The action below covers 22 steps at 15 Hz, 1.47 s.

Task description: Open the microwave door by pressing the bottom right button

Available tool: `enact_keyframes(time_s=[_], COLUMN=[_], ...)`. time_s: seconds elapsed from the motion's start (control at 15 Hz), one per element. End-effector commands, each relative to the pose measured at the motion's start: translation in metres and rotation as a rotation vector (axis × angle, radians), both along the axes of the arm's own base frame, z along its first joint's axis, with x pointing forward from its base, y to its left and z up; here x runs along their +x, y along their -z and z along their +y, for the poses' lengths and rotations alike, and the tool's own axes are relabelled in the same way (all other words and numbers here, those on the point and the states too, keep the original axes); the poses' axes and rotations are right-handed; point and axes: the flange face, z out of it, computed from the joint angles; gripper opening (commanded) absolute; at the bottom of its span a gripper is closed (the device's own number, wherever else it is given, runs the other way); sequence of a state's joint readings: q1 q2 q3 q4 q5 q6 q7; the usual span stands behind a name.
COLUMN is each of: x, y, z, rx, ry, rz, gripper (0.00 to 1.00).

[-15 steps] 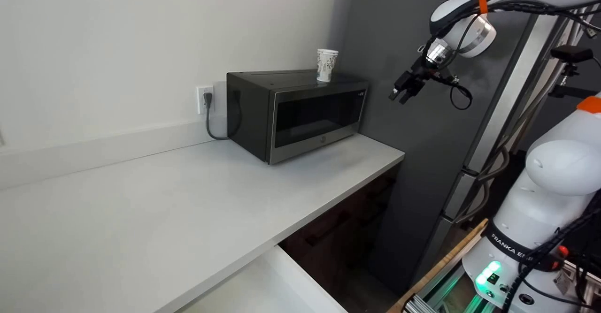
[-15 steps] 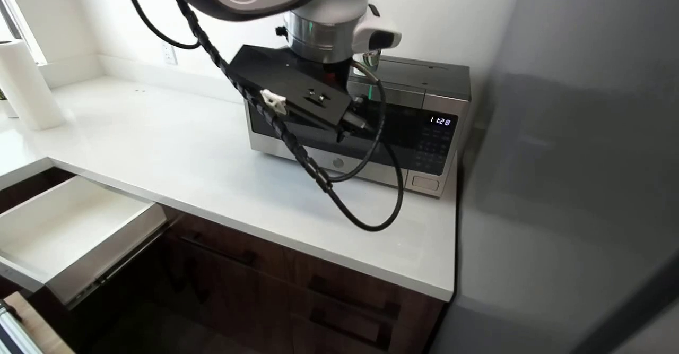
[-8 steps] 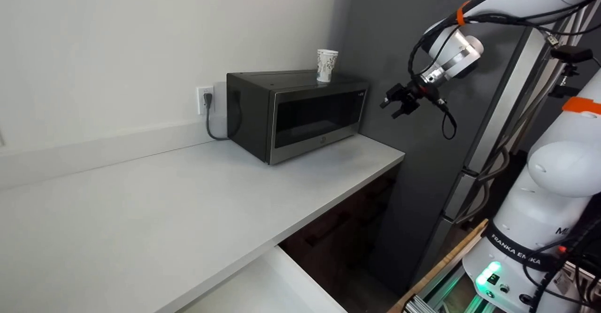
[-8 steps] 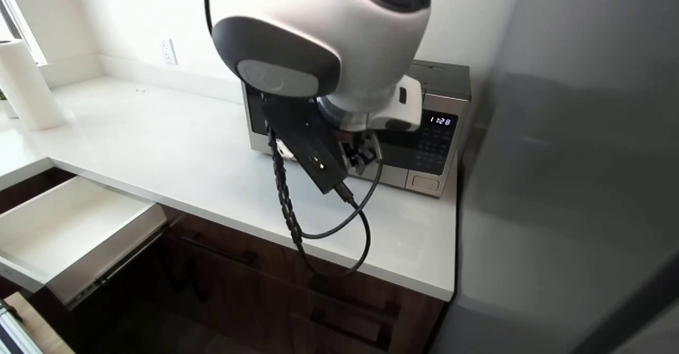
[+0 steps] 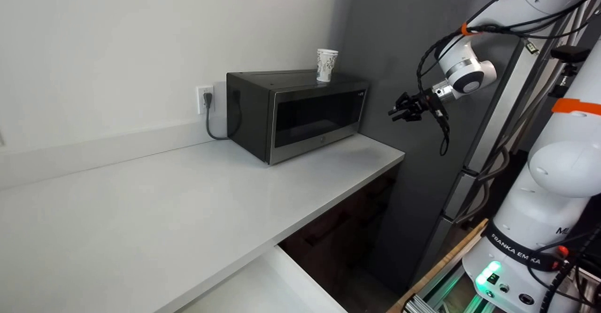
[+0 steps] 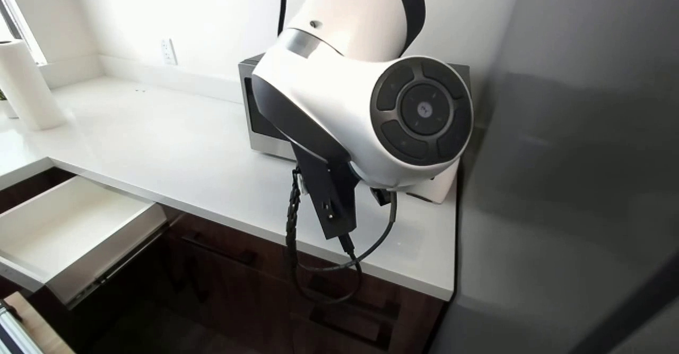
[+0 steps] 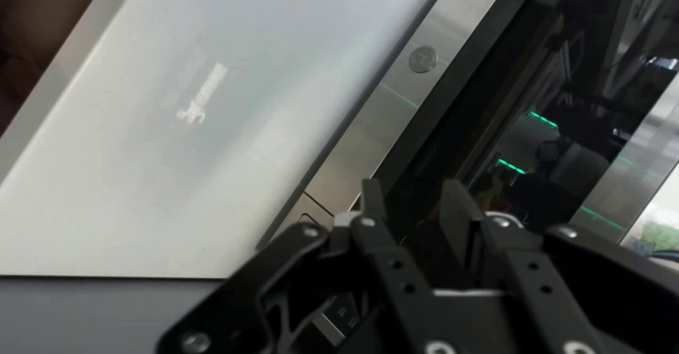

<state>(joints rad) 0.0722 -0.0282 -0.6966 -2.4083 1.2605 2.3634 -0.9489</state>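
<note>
Cup [image 5: 327, 65] stood on microwave [image 5: 296, 116], microwave on counter [image 5: 188, 209]. Side panel [image 6: 573, 131] rose right of microwave in both exterior views; paper roll [image 6: 29, 86] stood left on counter. Drawer [image 6: 114, 248] jutted below counter.

In an exterior view we see the arm [image 6: 339, 86] lower: its round button pad [image 6: 424, 109] has dropped from the frame's top edge to right of centre, and the arm now hides most of the right part of the microwave [image 6: 260, 123], which showed before. The black cables [image 6: 292, 226] hang lower too. In an exterior view we find the gripper [image 5: 393, 115] slightly lower than a second ago, its jaws showing a narrower gap than half a second ago.
</note>
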Motion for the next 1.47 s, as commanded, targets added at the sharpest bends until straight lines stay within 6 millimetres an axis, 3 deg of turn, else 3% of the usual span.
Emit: enact_keyframes(time_s=[0.0,0.13,0.2,0.33,0.67,1.27,1.33,1.4], x=[0.001,0.003,0.003,0.010,0.034,0.083,0.090,0.076], y=[0.000,-0.001,-0.001,0.011,0.050,0.151,0.158,0.139], z=[0.000,0.001,0.001,-0.003,-0.007,-0.031,-0.032,-0.023], rx=[0.000,0.001,0.001,0.072,0.238,0.385,0.396,0.376], ry=[0.002,0.001,0.001,0.023,0.157,0.415,0.395,0.392], rz=[0.001,-0.001,-0.002,-0.022,-0.137,-0.220,-0.222,-0.191], gripper=[0.35,0.35,0.10,0.01,0.00,0.00,0.00,0.01])
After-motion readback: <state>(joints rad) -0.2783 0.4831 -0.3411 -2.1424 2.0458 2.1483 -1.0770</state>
